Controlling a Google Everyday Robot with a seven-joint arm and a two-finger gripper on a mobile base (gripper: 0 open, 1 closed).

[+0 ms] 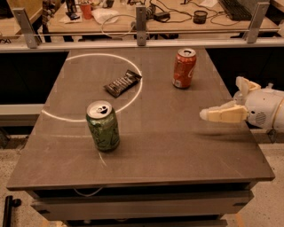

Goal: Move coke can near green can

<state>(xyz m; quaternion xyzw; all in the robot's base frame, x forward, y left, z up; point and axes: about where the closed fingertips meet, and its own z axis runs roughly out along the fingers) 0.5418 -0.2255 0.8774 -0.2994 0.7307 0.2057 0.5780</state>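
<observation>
The coke can [184, 68] is red-orange with white lettering and stands upright at the far right of the table [177, 146]. The green can [103, 126] stands upright at the near left, its silver top open. My gripper [222, 99] is cream-white and hangs over the table's right edge, nearer and to the right of the coke can. Its fingers [222, 114] are spread apart, holding nothing and touching neither can.
A dark snack bar wrapper [123, 83] lies between the cans, on a white circle line [57, 117] painted on the table. A metal rail [142, 32] and a cluttered desk [133, 13] stand behind the table.
</observation>
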